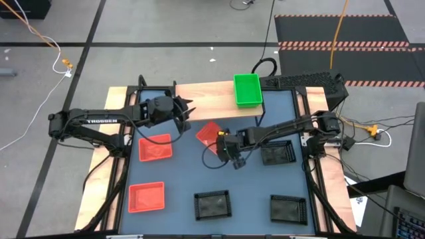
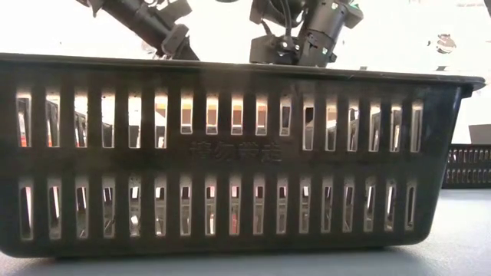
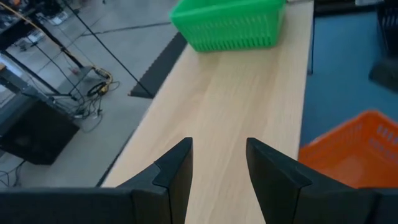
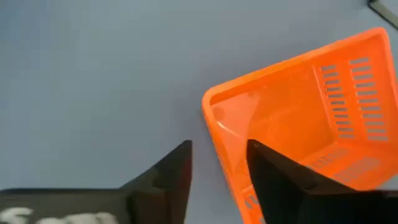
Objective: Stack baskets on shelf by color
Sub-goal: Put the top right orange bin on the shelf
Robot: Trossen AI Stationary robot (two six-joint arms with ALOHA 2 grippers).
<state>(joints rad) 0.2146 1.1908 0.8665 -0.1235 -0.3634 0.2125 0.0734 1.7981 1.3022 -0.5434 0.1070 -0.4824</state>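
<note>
One red basket (image 1: 211,133) lies turned askew on the blue-grey table just in front of the shelf (image 1: 206,96). My right gripper (image 1: 222,141) is open at its corner; in the right wrist view (image 4: 217,163) one finger is inside this basket (image 4: 305,118) and one outside. My left gripper (image 1: 191,108) hovers open over the shelf's left part (image 3: 236,112) and holds nothing. A green basket (image 1: 248,89) (image 3: 230,25) stands on the shelf's right part. Two more red baskets (image 1: 155,147) (image 1: 146,197) sit on the table's left. My right gripper stands astride the red basket's short wall (image 4: 219,140) near a corner, coming from above. Whether either finger touches that wall I cannot tell. The basket's bottom seems to lie on the table.
Three black baskets rest on the table: one on the right (image 1: 277,154), two along the near edge (image 1: 212,204) (image 1: 287,208). One of them fills the low view (image 2: 230,153). The shelf's middle is bare wood. Cables and a keyboard lie beyond the table's right side.
</note>
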